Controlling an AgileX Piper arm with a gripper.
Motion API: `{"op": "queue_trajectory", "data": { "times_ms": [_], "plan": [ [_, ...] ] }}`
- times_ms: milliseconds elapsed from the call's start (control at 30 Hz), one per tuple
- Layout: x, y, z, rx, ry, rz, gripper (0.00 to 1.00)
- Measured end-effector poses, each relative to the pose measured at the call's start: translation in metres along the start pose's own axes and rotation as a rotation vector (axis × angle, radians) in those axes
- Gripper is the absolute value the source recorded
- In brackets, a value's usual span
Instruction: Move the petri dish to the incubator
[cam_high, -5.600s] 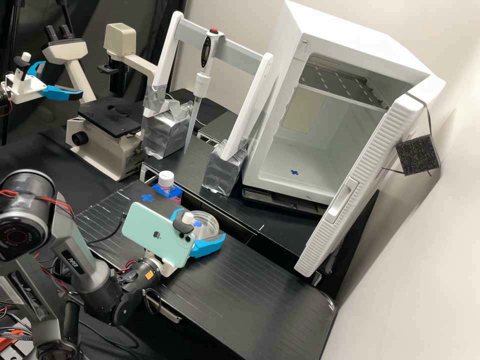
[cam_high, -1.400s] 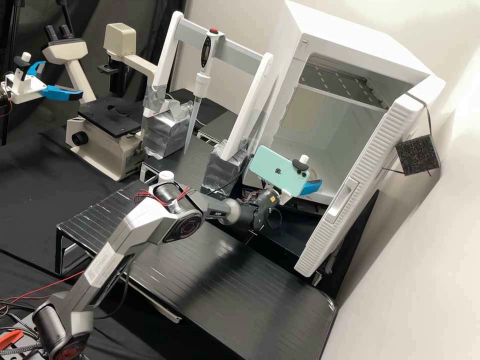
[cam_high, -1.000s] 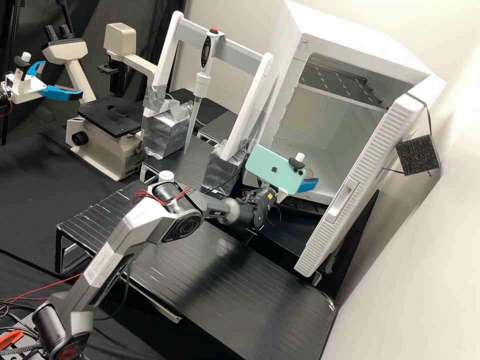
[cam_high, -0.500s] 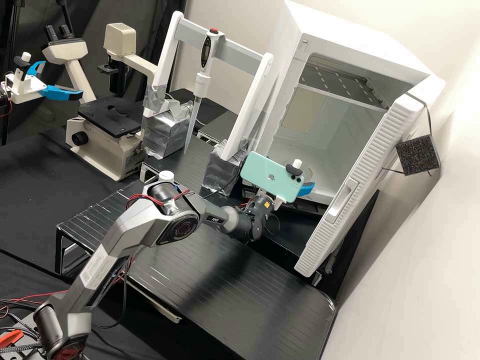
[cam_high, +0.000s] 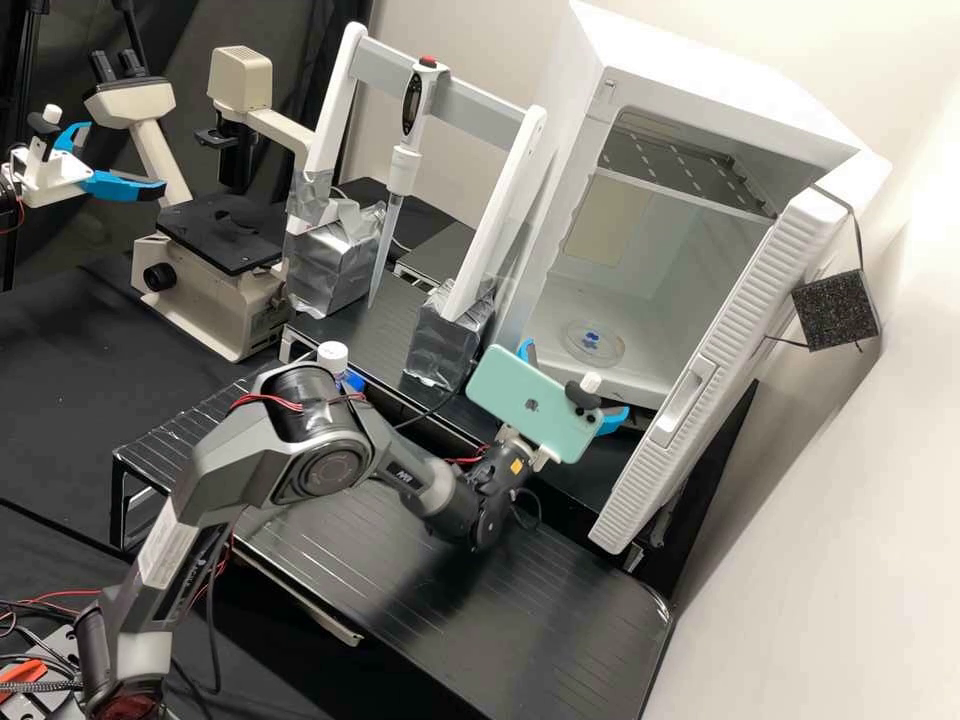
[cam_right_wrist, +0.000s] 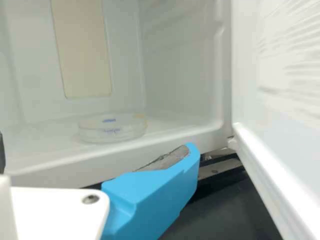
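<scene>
In the high view my gripper (cam_high: 575, 379) is open in front of the incubator (cam_high: 545, 365), its blue fingers spread apart behind the mint-green phone. The clear petri dish (cam_high: 594, 342) lies flat on the incubator's floor, over the blue cross and beyond the fingers, not touching them. From the wrist, the gripper (cam_right_wrist: 150, 192) shows one blue finger, below and apart from the petri dish (cam_right_wrist: 112, 128). The dish rests just inside the front lip of the incubator (cam_right_wrist: 185, 134).
The incubator door (cam_high: 715, 350) stands open on the right. Left of the opening is a pipette stand (cam_high: 500, 215) with foil-wrapped feet. A white-capped bottle (cam_high: 332, 354) is behind the arm's elbow, and a microscope (cam_high: 220, 250) stands farther left.
Since the oldest frame, the dish has gone from between my fingers above the black bench platform to the incubator floor. My gripper has let go and backed out toward the platform.
</scene>
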Motion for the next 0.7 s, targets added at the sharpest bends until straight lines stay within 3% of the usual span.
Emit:
{"op": "queue_trajectory", "data": {
  "times_ms": [100, 333, 500, 700],
  "plan": [
    [-0.024, 0.003, -0.003, 0.016, -0.007, 0.024, 1.00],
    [-0.088, 0.004, -0.024, 0.064, -0.107, 0.145, 1.00],
    [-0.134, -0.007, -0.046, 0.063, -0.150, 0.173, 1.00],
    [-0.167, -0.024, -0.069, 0.057, -0.140, 0.181, 1.00]
  ]
}}
